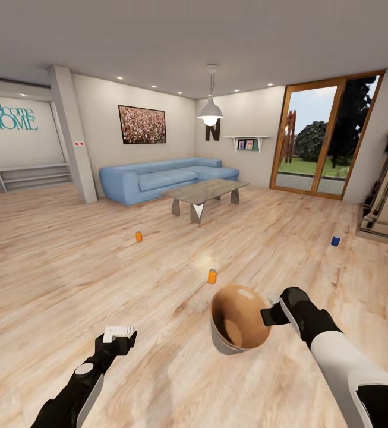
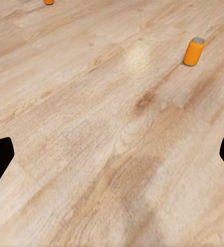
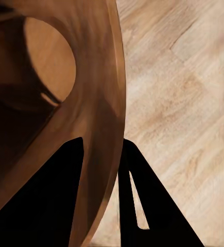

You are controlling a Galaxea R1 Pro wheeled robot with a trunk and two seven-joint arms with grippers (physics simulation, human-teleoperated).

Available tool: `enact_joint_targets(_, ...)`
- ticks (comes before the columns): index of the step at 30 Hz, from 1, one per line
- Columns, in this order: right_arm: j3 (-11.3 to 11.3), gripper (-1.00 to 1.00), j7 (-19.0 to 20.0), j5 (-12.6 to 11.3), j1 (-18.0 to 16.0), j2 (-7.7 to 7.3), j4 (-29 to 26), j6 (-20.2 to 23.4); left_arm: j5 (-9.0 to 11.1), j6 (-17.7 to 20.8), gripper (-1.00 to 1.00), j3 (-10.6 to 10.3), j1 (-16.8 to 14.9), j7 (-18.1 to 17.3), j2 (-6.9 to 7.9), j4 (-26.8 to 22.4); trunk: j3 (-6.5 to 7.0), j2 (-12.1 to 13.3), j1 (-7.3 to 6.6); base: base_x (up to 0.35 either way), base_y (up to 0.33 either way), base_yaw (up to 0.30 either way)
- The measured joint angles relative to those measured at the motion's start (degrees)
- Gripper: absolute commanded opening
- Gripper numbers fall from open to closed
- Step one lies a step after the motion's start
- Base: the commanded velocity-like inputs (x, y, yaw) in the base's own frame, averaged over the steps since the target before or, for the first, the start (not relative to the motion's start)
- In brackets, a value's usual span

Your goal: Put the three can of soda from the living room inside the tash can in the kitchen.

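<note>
Three cans of soda stand on the living room's wood floor. One orange can (image 1: 212,276) (image 2: 194,51) is nearest, just beyond the trash can. A second orange can (image 1: 138,236) (image 2: 49,1) is farther left, and a blue can (image 1: 335,241) is far right. My right gripper (image 1: 272,315) (image 3: 102,144) is shut on the rim of the trash can (image 1: 239,324) (image 3: 112,77), one finger inside the brown wall and one outside, holding it tilted above the floor. The bin looks empty inside. My left gripper (image 1: 119,334) (image 2: 112,157) hangs open over bare floor at the lower left.
A long blue sofa (image 1: 164,178) and a grey low table (image 1: 202,193) stand beyond the cans. A pillar (image 1: 75,137) rises at the left. Glass doors (image 1: 321,139) are at the back right, and a wooden rack (image 1: 387,196) lines the right wall.
</note>
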Motion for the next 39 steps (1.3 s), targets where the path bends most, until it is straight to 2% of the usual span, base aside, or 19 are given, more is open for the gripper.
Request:
enact_joint_targets(2, 0.19, -1.00, -0.33, -0.73, -0.01, -0.76, 0.01, 0.08, 0.02, -0.02, 1.00, 0.00, 0.02, 0.00, 0.00, -0.02, 0.00, 0.00, 0.00, 0.000, 0.000, 0.000)
enact_joint_targets(3, 0.33, -1.00, -0.47, -1.84, 0.01, -1.66, 0.21, 0.20, 0.05, -0.03, 1.00, 0.00, 0.03, -0.01, 0.00, -0.10, 0.00, 0.00, 0.00, 0.000, 0.000, 0.000)
enact_joint_targets(6, 0.58, -1.00, -0.95, 1.03, 0.05, -3.20, 0.60, -0.09, 0.07, -0.03, 1.00, 0.00, 0.05, 0.00, 0.02, -0.10, 0.00, 0.00, 0.00, 0.000, 0.000, 0.000)
enact_joint_targets(7, 0.60, -1.00, -0.99, 0.98, 0.05, -3.72, 0.78, -0.10, 0.07, -0.05, 1.00, 0.02, 0.05, 0.00, 0.03, -0.11, 0.00, 0.00, 0.00, 0.000, 0.000, 0.000)
enact_joint_targets(10, 0.66, -1.00, -0.75, -1.77, 0.13, -5.66, 1.70, 0.20, 0.09, -0.73, 1.00, 0.01, 0.05, -0.01, 0.06, -0.06, 0.00, 0.00, 0.00, 0.000, 0.000, 0.000)
enact_joint_targets(13, 0.97, -1.00, -0.71, 1.09, 0.17, -6.97, 2.18, 0.34, 0.06, -2.01, 1.00, 0.01, 0.13, -0.06, 0.08, -0.11, 0.00, 0.00, 0.00, 0.000, 0.000, 0.000)
enact_joint_targets(14, 1.06, -1.00, -0.62, 1.41, 0.17, -7.22, 2.27, 0.47, 0.07, -2.25, 1.00, 0.01, 0.17, -0.06, 0.08, -0.12, 0.00, 0.00, 0.00, 0.000, 0.000, 0.000)
enact_joint_targets(15, 1.13, -1.00, -0.47, 0.72, 0.17, -7.44, 2.36, 0.71, 0.07, -2.44, 1.00, 0.02, 0.22, -0.07, 0.08, -0.11, 0.00, 0.00, 0.00, 0.000, 0.000, 0.000)
enact_joint_targets(17, 1.20, -1.00, -0.17, -1.31, 0.18, -7.75, 2.68, 1.39, 0.08, -2.73, 1.00, 0.04, 0.31, -0.07, 0.08, -0.11, 0.00, 0.00, 0.00, 0.000, 0.000, 0.000)
enact_joint_targets(18, 1.26, -1.00, -0.11, -1.61, 0.18, -7.85, 2.91, 1.73, 0.08, -2.84, 1.00, 0.05, 0.35, -0.07, 0.08, -0.11, 0.00, 0.00, 0.00, 0.000, 0.000, 0.000)
enact_joint_targets(22, 1.73, -1.00, -0.14, 0.38, 0.19, -8.15, 3.55, 2.53, 0.07, -3.53, 1.00, 0.07, 0.44, -0.08, 0.09, -0.12, 0.00, 0.00, 0.00, 0.000, 0.000, 0.000)
enact_joint_targets(26, 2.01, -1.00, 0.00, -1.12, 0.24, -8.11, 4.03, 3.19, 0.03, -5.08, 1.00, 0.07, 0.53, -0.13, 0.09, -0.01, 0.00, 0.00, 0.00, 0.008, 0.000, 0.000)
enact_joint_targets(30, 2.10, -1.00, -0.20, -0.32, 0.25, -7.91, 4.18, 3.31, -0.02, -5.64, 1.00, 0.03, 0.56, -0.19, 0.09, -0.01, 0.00, 0.00, 0.00, 0.108, 0.000, 0.000)
enact_joint_targets(35, 2.10, -1.00, -0.38, -1.03, 0.57, -7.68, 4.25, 3.50, -0.11, -5.84, 1.00, 0.01, 0.56, -0.30, 0.09, 0.02, 0.00, 0.00, 0.00, 0.246, 0.000, 0.000)
enact_joint_targets(39, 2.14, -1.00, -0.72, -0.43, 0.87, -7.58, 4.28, 3.47, -0.20, -5.80, 1.00, 0.00, 0.51, -0.40, 0.09, 0.05, 0.00, 0.00, 0.00, 0.305, 0.000, 0.000)
